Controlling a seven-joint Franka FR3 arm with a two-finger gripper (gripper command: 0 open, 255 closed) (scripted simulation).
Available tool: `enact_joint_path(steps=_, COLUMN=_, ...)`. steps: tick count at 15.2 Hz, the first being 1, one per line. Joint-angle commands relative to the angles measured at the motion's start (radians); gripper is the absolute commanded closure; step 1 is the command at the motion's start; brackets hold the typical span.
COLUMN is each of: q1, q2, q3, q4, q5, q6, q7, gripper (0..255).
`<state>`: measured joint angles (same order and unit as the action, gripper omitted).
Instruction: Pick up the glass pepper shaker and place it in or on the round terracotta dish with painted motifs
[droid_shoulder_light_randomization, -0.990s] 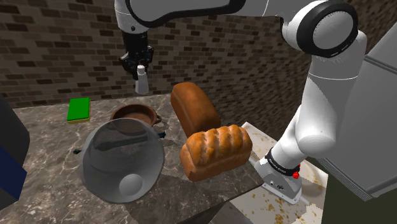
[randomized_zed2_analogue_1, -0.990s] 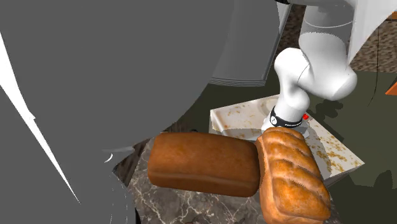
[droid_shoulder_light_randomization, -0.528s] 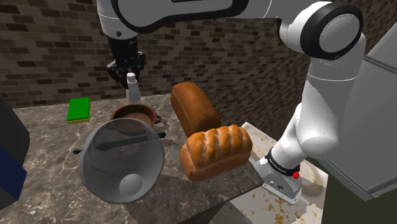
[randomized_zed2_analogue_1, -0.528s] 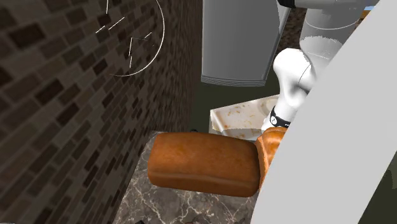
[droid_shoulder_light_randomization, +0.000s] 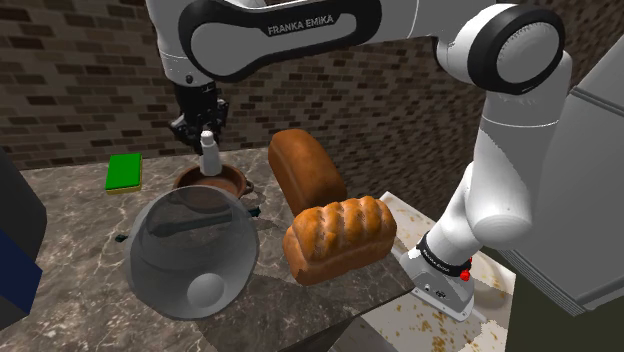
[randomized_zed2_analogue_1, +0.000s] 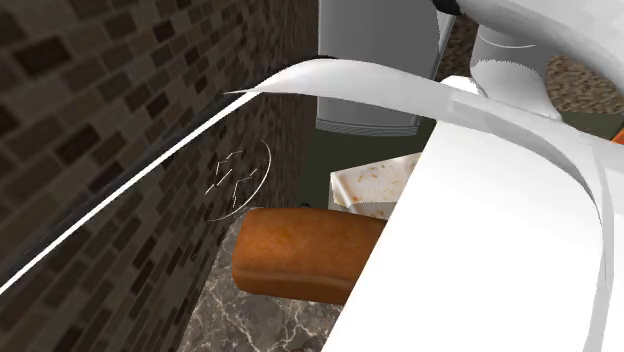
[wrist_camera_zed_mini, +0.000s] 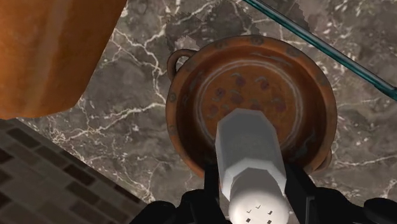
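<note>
The pepper shaker (wrist_camera_zed_mini: 250, 162) is pale grey-white, and its cap carries a cluster of tiny dark dots. The gripper (wrist_camera_zed_mini: 251, 198) is plain black. The dish (wrist_camera_zed_mini: 305, 83) is rusty orange-brown with darker brown spots painted in a ring on its floor and more along its rim. The counter (wrist_camera_zed_mini: 140, 108) is dark grey-brown marble laced with white veins. One loaf (droid_shoulder_light_randomization: 305, 170) is a smooth, deep reddish brown; the other loaf (droid_shoulder_light_randomization: 340, 238) is lighter golden brown with darker ridges. The sponge (droid_shoulder_light_randomization: 124, 172) is bright green. The bowl (droid_shoulder_light_randomization: 190, 250) is see-through grey. The wall (droid_shoulder_light_randomization: 80, 80) is dark brown brick with paler mortar lines. The arm (droid_shoulder_light_randomization: 510, 150) is white with dark joints.
</note>
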<state>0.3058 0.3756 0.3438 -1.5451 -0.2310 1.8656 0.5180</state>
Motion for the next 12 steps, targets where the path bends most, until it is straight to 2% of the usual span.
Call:
enact_joint_path(steps=1, q1=0.0, q2=0.005, q3=-0.001, q4=-0.021, q5=-0.003, q6=0.026, q7=0.005, gripper=255)
enact_joint_path(steps=7, q1=0.0, q2=0.025, q3=-0.006, q4=-0.073, q5=-0.015, q6=0.096, q7=0.018, gripper=255)
enact_joint_path(steps=12, q1=0.0, q2=0.025, q3=-0.006, q4=-0.073, q5=-0.015, q6=0.096, q7=0.018, gripper=255)
